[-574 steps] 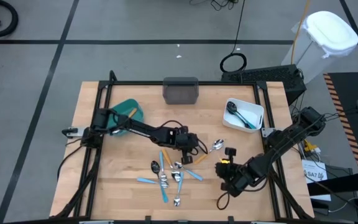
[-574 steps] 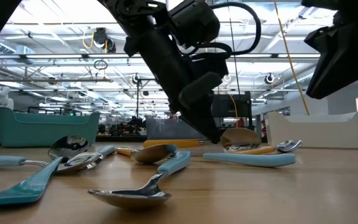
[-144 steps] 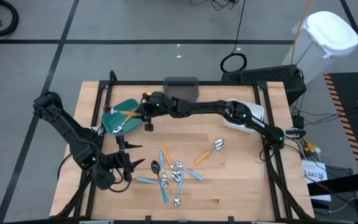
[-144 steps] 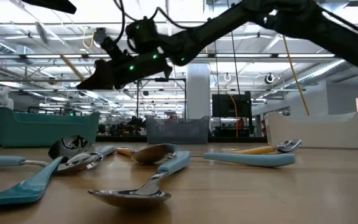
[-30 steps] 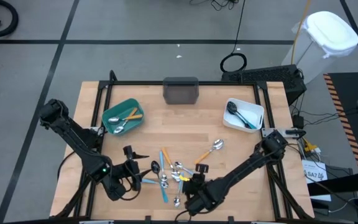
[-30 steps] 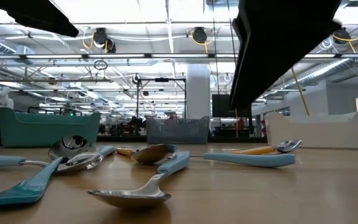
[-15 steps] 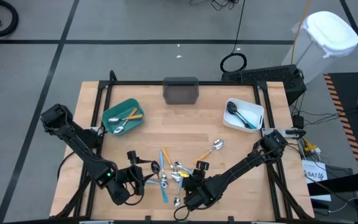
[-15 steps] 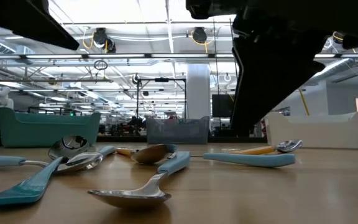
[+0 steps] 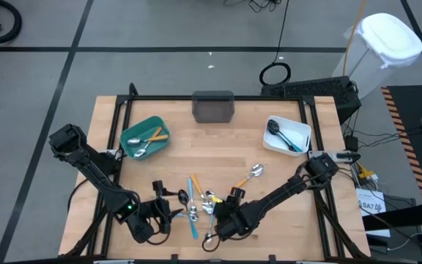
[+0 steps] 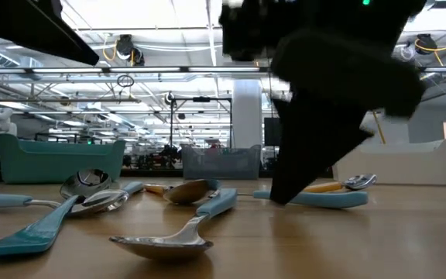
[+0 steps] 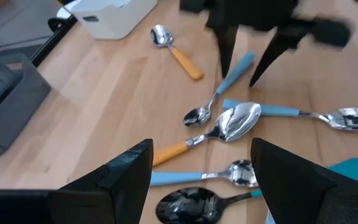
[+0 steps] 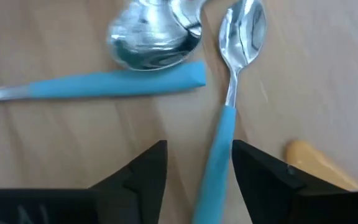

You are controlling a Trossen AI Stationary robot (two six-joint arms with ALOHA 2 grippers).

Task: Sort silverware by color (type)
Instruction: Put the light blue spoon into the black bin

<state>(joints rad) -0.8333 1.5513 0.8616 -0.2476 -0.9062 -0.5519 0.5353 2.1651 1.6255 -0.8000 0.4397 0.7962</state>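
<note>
My left claw hangs well above the near left of the table, just left of the pile, fingers spread wide and holding nothing. Past them, from that wrist, I see a black spoon closest, then blue-handled spoons and one orange-handled spoon lying crossed.

Far left sits the teal bin, with two orange-handled spoons in it. The grey bin stands at the far middle.

The pile lies in the near middle: silver spoons with blue handles, crossing and touching one another, with orange handles among them. In the low view a blue spoon lies nearest, bowl down on the wood.

My right claw is down over the right side of the pile, fingers apart and gripping nothing. Between them, from that wrist, lies a blue-handled spoon; whether the tips touch it I cannot tell. Beside it lies another blue handle with a silver bowl above it, and an orange handle end on the other side.

Right of the pile, apart from it, lies a lone orange spoon. At the far right the white bin holds a black spoon and a blue-handled piece.
</note>
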